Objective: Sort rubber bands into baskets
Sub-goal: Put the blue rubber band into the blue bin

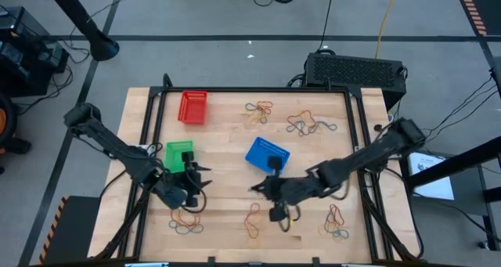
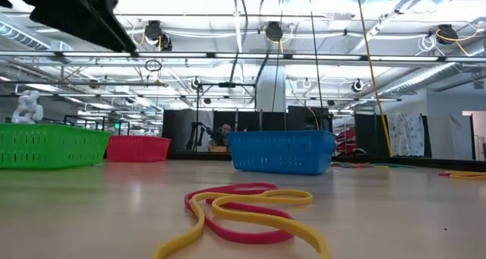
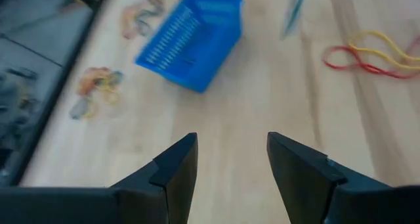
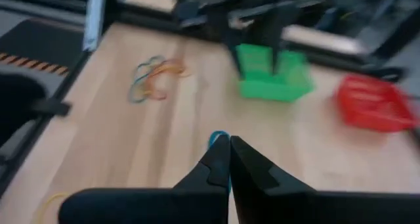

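The red basket (image 1: 193, 108), green basket (image 1: 178, 154) and blue basket (image 1: 268, 153) stand on the wooden table. Rubber bands lie in loose piles at the far side (image 1: 260, 110) (image 1: 309, 124) and along the near side (image 1: 188, 220) (image 1: 254, 220) (image 1: 337, 224). My left gripper (image 1: 200, 174) (image 3: 230, 142) is open and empty just right of the green basket, above bare wood. My right gripper (image 1: 255, 189) (image 4: 226, 140) is shut below the blue basket, with a small blue rubber band (image 4: 217, 140) at its fingertips. My right gripper pinches a bit of the blue rubber band (image 4: 216, 139) between its two shut fingers, right at their free ends. Only a small blue piece shows past the fingertips; the rest is hidden by the fingers.
A red and a yellow band (image 2: 243, 210) lie close to the low camera. Another pile (image 1: 290, 216) lies under the right arm. Black rails run along the table's left and right edges (image 1: 149, 134) (image 1: 362, 134). Bare wood shows between the green and blue baskets.
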Controlling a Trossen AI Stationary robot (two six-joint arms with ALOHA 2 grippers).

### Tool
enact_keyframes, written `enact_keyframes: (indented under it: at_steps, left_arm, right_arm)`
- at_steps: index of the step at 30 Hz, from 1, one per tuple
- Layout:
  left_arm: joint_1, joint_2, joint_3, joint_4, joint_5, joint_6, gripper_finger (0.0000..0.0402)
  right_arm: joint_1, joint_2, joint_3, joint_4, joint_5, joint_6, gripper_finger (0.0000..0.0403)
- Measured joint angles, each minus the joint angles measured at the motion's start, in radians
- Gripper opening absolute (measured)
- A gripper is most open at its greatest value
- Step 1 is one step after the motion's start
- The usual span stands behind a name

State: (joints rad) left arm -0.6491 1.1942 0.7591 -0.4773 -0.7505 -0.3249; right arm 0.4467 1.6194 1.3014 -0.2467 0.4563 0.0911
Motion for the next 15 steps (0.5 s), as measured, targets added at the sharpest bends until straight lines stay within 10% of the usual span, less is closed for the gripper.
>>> enact_keyframes:
  at_steps: [15]
  left_arm:
    - [-0.033,-0.12,-0.051,0.058,-0.078,-0.061,0.0191]
  right_arm:
    - [-0.155,-0.123,0.001,-0.24,0.205,0.033,0.0]
